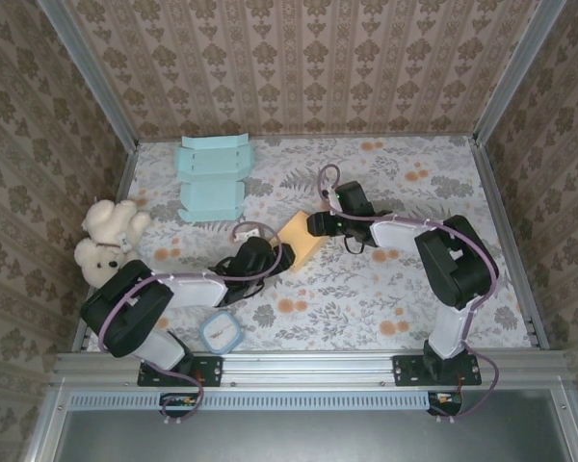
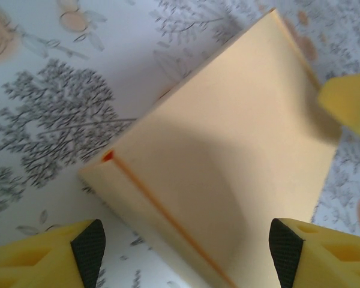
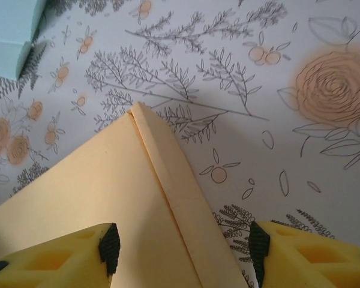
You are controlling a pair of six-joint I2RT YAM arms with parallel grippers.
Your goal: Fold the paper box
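The paper box (image 1: 301,236) is a pale orange folded carton lying flat mid-table. My left gripper (image 1: 268,258) sits at its near-left corner, and my right gripper (image 1: 320,223) at its far-right edge. In the left wrist view the box (image 2: 228,156) shows a folded edge with an orange crease. The left gripper (image 2: 187,246) is open, and the box's near corner lies between its spread pads. In the right wrist view the box (image 3: 108,198) shows a narrow folded flap. That flap runs between the pads of the open right gripper (image 3: 183,246). Neither pad presses on it.
Light blue flat carton blanks (image 1: 212,178) lie at the back left, their corner (image 3: 9,36) also in the right wrist view. A white teddy bear (image 1: 106,241) sits at the left edge. A small blue-rimmed round object (image 1: 220,332) rests near the front rail.
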